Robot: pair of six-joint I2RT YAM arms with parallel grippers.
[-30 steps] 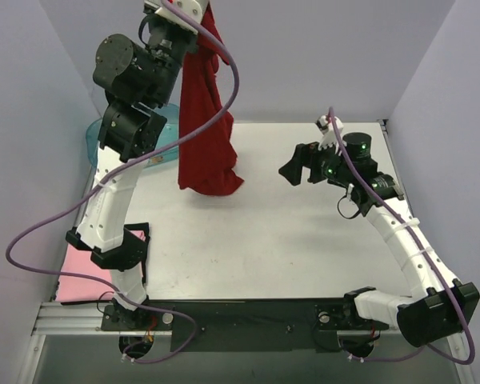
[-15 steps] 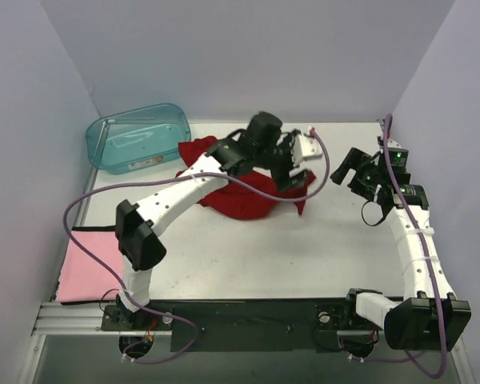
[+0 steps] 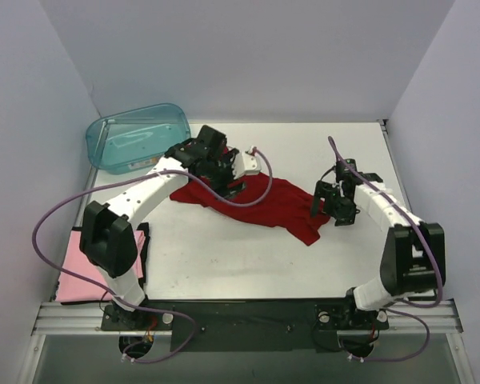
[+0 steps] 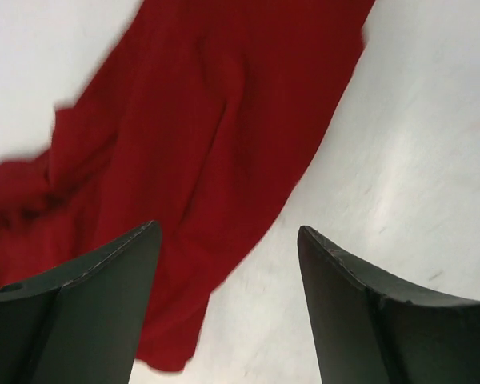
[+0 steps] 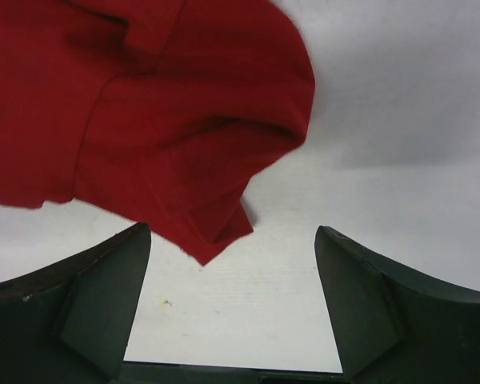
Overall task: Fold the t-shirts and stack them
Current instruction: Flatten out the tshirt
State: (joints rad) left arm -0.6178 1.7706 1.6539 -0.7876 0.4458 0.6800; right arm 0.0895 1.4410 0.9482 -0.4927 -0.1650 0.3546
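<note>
The dark red t-shirt (image 3: 276, 204) lies rumpled across the middle of the table, stretched from left to right. My left gripper (image 3: 228, 182) hovers over the shirt's left part, open and empty. In the left wrist view the red cloth (image 4: 200, 136) lies beneath and beyond the gripper (image 4: 228, 236), with bare table between the fingers. My right gripper (image 3: 325, 205) is at the shirt's right end, open. In its wrist view a corner of the red shirt (image 5: 160, 112) lies just ahead of the gripper (image 5: 232, 236), not between the fingers. The pale pink t-shirt (image 3: 80, 272) lies flat at the near left edge.
A translucent teal tub (image 3: 136, 136) stands at the far left corner. The white table (image 3: 248, 264) is walled on the left, back and right. The left arm's purple cable (image 3: 260, 180) loops over the red shirt.
The left gripper brought the hanging red shirt down, let go and drew back to the left; the shirt now lies stretched out. The right gripper moved down to its right end.
</note>
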